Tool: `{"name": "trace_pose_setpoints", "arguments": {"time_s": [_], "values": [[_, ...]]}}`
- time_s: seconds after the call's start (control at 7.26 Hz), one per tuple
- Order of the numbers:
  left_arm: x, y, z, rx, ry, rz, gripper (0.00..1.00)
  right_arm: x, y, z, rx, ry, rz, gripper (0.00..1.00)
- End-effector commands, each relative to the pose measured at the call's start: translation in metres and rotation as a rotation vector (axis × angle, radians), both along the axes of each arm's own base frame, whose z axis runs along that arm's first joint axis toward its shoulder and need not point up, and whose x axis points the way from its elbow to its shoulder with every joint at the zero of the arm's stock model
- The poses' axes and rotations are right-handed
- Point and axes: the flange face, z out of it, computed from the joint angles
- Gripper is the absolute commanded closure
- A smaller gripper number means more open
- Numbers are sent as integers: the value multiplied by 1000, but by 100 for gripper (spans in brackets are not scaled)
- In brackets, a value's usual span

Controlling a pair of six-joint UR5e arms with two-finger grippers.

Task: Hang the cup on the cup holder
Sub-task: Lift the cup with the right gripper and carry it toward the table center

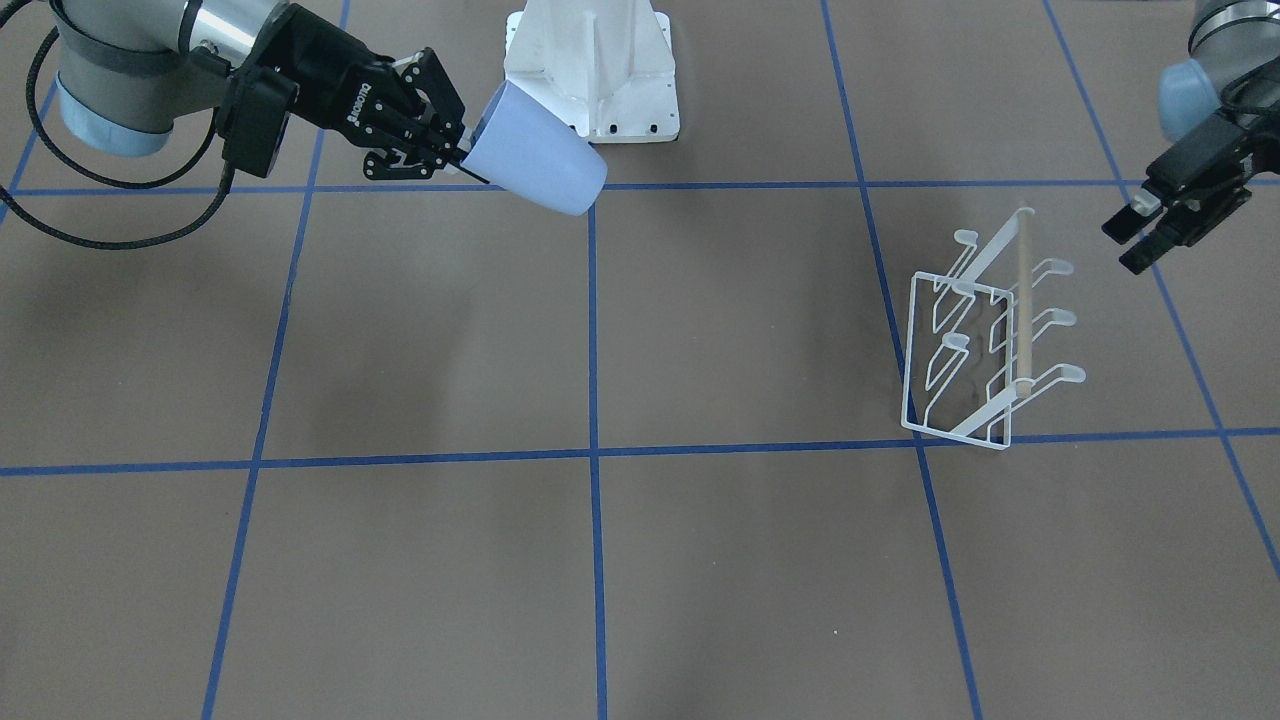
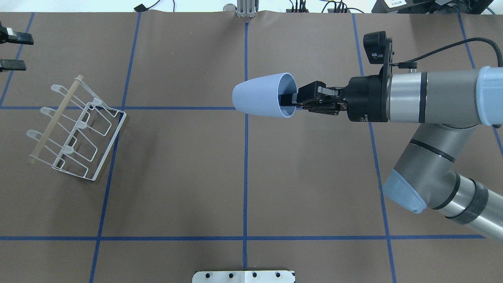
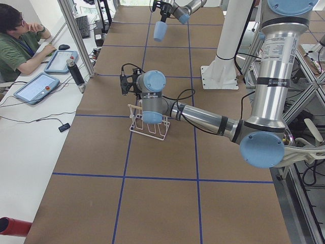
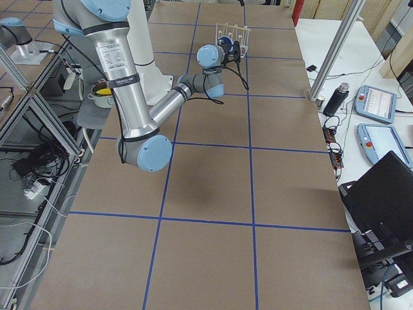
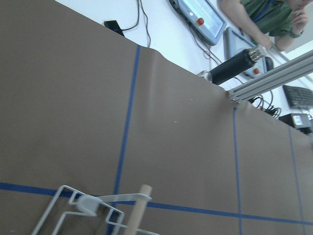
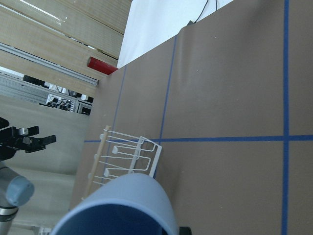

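The pale blue cup (image 2: 259, 95) is held sideways in the air over the table's middle, its open mouth towards my right gripper (image 2: 290, 100). That gripper is shut on the cup's rim, with one finger inside. The cup also shows in the front view (image 1: 535, 150) and the right wrist view (image 6: 122, 205). The white wire cup holder (image 2: 74, 127) with its wooden rod (image 2: 55, 118) stands on the table far to the left, but on the right in the front view (image 1: 990, 340). My left gripper (image 2: 11, 51) hovers open and empty just beyond the holder's far end.
The white robot base (image 1: 595, 70) stands at the table's near-robot edge. Blue tape lines (image 2: 245, 157) grid the brown table. An operator (image 3: 20, 40), tablets and a black cylinder (image 3: 76, 73) sit at the far side.
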Motion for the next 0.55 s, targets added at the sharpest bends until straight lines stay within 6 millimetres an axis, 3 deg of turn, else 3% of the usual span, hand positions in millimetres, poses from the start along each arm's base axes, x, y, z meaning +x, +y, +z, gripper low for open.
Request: {"name": "trace_pose_setpoints", "arguments": {"time_s": [0.0, 0.14, 0.28, 0.41], "values": [[31, 16, -48, 21, 139, 90, 2, -1, 24, -9, -10, -178, -19, 100], [53, 36, -75, 42, 185, 160, 2, -6, 36, -13, 5, -241, -23, 100], [70, 46, -114, 50, 244, 215, 2, -8, 47, -14, 23, -289, -33, 100], [74, 58, -139, 68, 300, 213, 2, -11, 57, -15, 41, -331, -49, 100]]}}
